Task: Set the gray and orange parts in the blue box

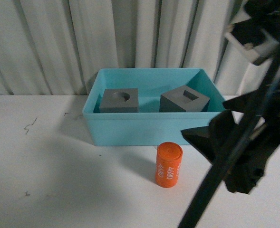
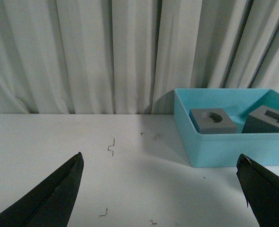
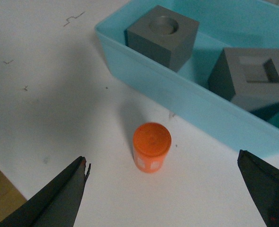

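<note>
Now, with both gray cubes point(image 1: 119, 100) in the blue box point(image 1: 130, 128), your wide-open right gripper point(image 3: 162, 156) hangs near the orange cylinder point(image 1: 168, 165) outside its front wall, likely needing a descent and squeeze.

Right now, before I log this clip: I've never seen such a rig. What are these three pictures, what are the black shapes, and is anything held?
It's a robot with two arms, each ending in a two-fingered hand. The front picture comes from a camera on its body; the other two from cameras on its wrists, so the black wedges are each hand's fingers. On the table stands a blue box holding a gray cube with a round recess and a gray cube with a rectangular recess. An orange cylinder stands on the table in front of the box, outside it. The right hand is open, the cylinder showing between its fingers; the left hand is open above the table. Neither holds anything.
</note>
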You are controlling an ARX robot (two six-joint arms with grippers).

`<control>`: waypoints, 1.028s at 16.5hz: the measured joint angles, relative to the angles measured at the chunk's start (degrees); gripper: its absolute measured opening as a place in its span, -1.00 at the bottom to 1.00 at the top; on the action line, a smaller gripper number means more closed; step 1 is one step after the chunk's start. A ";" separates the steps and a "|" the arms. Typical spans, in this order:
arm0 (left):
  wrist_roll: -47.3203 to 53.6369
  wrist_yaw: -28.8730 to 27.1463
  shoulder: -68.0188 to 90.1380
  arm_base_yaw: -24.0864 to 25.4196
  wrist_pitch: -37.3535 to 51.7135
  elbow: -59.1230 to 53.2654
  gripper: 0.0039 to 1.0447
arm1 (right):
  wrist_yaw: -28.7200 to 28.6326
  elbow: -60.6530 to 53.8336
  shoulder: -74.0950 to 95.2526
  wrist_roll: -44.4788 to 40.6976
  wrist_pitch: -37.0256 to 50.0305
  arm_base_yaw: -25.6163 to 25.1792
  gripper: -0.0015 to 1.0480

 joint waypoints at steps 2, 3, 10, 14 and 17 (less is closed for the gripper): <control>0.02 0.00 0.00 0.00 0.00 0.00 0.88 | 1.55 2.29 4.15 -1.05 0.57 1.46 0.87; 0.02 0.02 0.00 0.00 0.00 0.00 0.88 | 2.21 3.23 6.69 -1.05 0.59 1.90 0.87; 0.02 0.00 0.00 0.00 0.02 0.00 0.88 | 5.79 9.27 19.58 0.33 2.78 3.56 0.87; 0.02 0.02 0.00 0.00 0.00 0.00 0.88 | 7.54 12.41 25.03 0.74 3.06 3.98 0.87; 0.00 -0.02 0.00 0.00 0.02 0.00 0.88 | 8.20 14.71 28.13 1.22 2.97 4.66 0.87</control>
